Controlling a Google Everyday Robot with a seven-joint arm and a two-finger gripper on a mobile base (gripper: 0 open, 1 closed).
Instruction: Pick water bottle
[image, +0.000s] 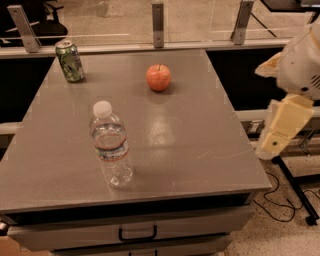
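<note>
The water bottle stands upright on the grey table, near the front left. It is clear and ribbed, with a white cap and a pale label band with a red stripe. My gripper hangs off the table's right edge, well to the right of the bottle and apart from it, well above table height. It holds nothing that I can see.
A green soda can stands at the table's back left corner. A red apple sits at the back centre. A railing with metal posts runs behind the table. Drawers with a black handle are below the front edge. Cables lie on the floor at right.
</note>
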